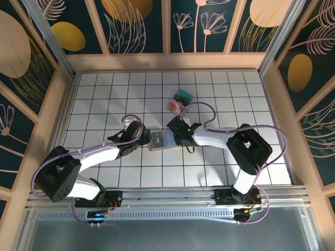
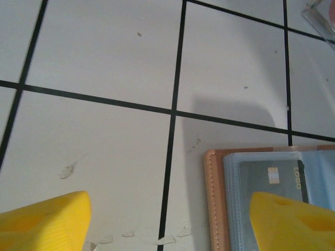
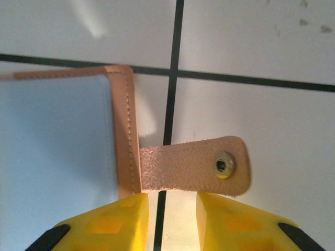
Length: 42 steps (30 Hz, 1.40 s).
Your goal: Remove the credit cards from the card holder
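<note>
– Left gripper [image 2: 167, 230]: status?
– Spread wide, nothing held. One yellow finger [image 2: 293, 222] sits over the card holder [image 2: 217, 204], other over bare tile.
– Holder pos?
– Lying open flat on the white grid table [image 2: 104, 78], btwn both grippers. Blue-grey sleeves up; dark card [image 2: 272, 180] w/ chip in a sleeve.
– Right gripper [image 3: 172, 219]?
– Jaws nearly together, slim gap, nothing in it. Hovers at holder's edge, right beside the brown snap tab [image 3: 193, 167]. Can't tell if touching.
– Else?
– Clear plastic box [image 1: 179, 100] further back, well apart from holder.
</note>
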Motion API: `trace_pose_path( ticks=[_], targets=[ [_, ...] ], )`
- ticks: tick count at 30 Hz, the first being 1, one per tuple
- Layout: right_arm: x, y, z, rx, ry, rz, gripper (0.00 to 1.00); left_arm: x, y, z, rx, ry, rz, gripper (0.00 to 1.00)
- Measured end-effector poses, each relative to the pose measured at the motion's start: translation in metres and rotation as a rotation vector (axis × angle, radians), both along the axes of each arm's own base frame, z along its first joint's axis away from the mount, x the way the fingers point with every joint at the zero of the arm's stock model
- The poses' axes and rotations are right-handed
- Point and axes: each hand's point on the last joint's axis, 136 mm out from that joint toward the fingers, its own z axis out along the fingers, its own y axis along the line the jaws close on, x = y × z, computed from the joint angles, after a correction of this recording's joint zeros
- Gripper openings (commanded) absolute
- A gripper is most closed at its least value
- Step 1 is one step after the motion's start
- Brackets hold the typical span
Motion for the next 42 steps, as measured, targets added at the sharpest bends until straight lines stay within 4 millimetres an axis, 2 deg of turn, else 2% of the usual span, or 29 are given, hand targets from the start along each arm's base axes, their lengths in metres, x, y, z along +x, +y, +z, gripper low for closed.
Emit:
trace_pose_path(
  ticks=[2,7,10,13,16,22,25,32,42],
  targets=[
    [0.003,0.006,0.014,0.034,-0.023,0.009,0.3,-0.002,-0.005,-0.003,-0.007,0.007,-0.017,0.65],
    [0.004,0.028,0.053,0.196,-0.058,0.045,0.29,-0.009,-0.015,-0.013,-0.038,0.028,-0.052,0.58],
    [0.001,0.048,0.061,0.302,-0.038,0.079,0.27,-0.009,-0.023,-0.019,-0.06,0.041,-0.07,0.57],
    [-0.003,0.065,0.059,0.378,0.004,0.114,0.24,-0.01,-0.026,-0.024,-0.063,0.053,-0.078,0.55],
    [-0.006,0.077,0.047,0.413,0.052,0.132,0.23,-0.009,-0.026,-0.029,-0.058,0.059,-0.078,0.51],
    [-0.012,0.084,0.019,0.416,0.139,0.148,0.23,-0.006,-0.027,-0.035,-0.043,0.065,-0.072,0.47],
    [-0.01,0.086,0.016,0.438,0.152,0.151,0.23,-0.005,-0.025,-0.036,-0.033,0.065,-0.065,0.41],
    [-0.005,0.095,0.022,0.504,0.153,0.167,0.23,-0.005,-0.022,-0.038,-0.014,0.068,-0.056,0.35],
    [-0.007,0.1,0.007,0.519,0.195,0.165,0.22,-0.005,-0.02,-0.039,-0.005,0.066,-0.049,0.3]
  ],
)
